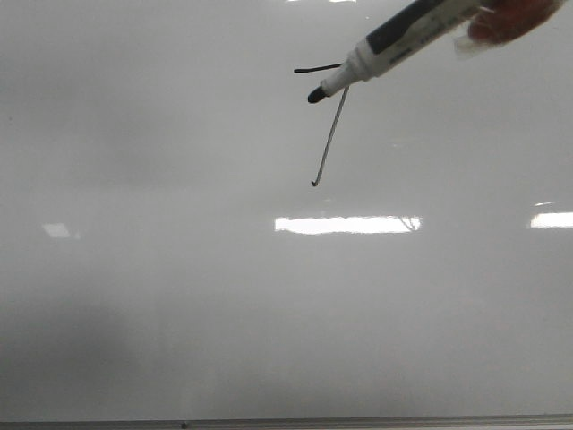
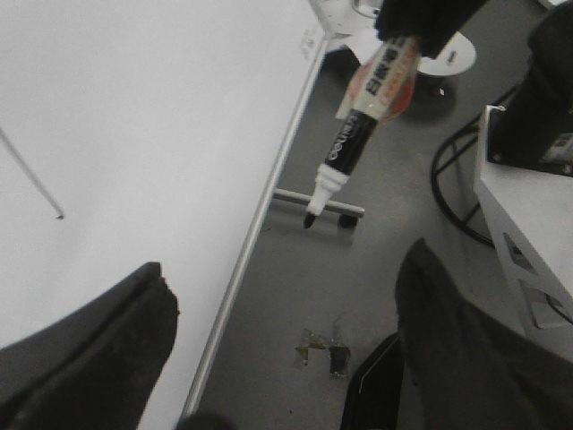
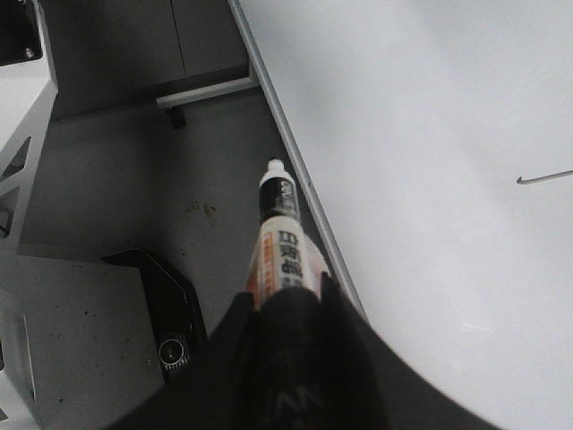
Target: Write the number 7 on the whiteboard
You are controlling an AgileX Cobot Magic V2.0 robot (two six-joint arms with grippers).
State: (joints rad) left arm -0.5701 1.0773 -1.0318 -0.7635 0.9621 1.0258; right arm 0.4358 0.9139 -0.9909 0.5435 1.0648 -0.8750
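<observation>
Although the left claw has no part in the writing, its two dark fingers stand spread wide apart in the left wrist view, with nothing between them, near the thin metal edge of the whiteboard. The board fills the front view, glossy and pale, with bright glare patches across its middle.

Moving rightward, the number 7 sits in the upper middle of the board: a short dark top bar, a long thin slanted downstroke, and a tiny hook at its lower end. The downstroke reads fainter than the bar.

Further right, the marker slants down from the upper right corner, its black tip just beside the junction of bar and downstroke in the front view. Both wrist views show the tip out past the board's edge over the grey floor, so it looks lifted clear of the surface rather than touching it. The right claw is pinching the marker's barrel, fingers pressed against it.

By my reading the figure is complete and the step in hand is the left claw's approach to the marker. What remains calls for holding the marker still as the left claw reaches it, so the tip does not graze the ink and leave a stray mark.
</observation>
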